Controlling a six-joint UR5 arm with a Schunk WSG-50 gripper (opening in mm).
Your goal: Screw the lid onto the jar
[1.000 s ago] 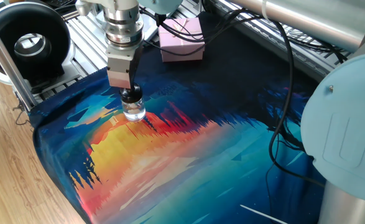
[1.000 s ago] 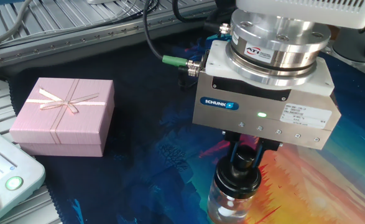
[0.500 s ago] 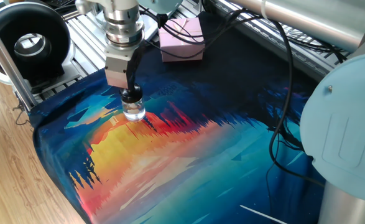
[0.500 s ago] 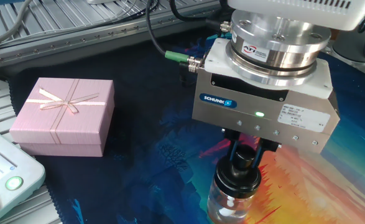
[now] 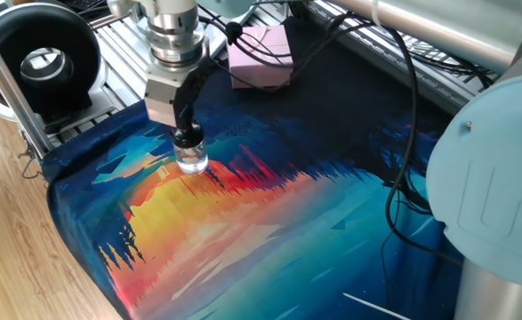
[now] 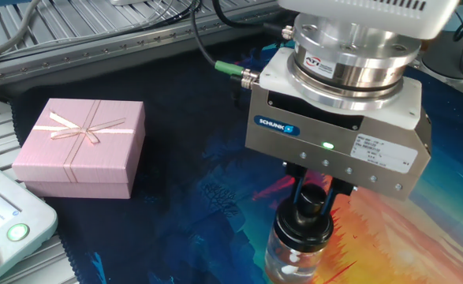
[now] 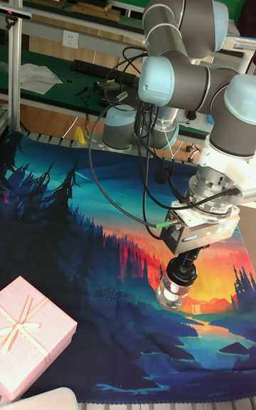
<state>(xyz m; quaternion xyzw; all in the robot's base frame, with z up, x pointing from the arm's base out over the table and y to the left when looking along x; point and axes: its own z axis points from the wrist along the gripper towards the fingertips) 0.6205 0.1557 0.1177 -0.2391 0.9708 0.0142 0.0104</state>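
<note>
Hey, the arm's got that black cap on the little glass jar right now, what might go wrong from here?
1. The jar stands free on the printed cloth, nothing clamps it. If the hand twists the lid, the jar may turn along and the thread never tightens.
2. The jar is small and upright; a slightly off-centre push might tip it or cross-thread the lid.
3. The cable with the green plug hangs at the wrist and could wind up during turning.

UR5 arm [image 7: 186, 82] elbow high, wrist vertical, gripper [image 6: 313, 199] pointing straight down, fingers [image 6: 300, 185] closed tight on the lid [image 6: 305, 222] knob.
</note>
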